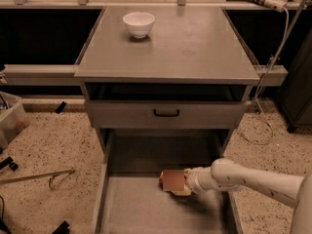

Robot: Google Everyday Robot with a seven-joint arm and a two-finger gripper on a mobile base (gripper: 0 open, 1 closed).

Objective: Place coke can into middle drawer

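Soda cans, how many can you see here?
1. The red can is in the open drawer, toward its back, right at the gripper, which reaches into that drawer. Others could be hidden inside the closed drawer.

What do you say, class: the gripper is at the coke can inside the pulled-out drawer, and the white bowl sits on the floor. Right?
Not quite. The camera view shows the white bowl on the cabinet top instead. The rest holds: the gripper is at the coke can inside the pulled-out middle drawer.
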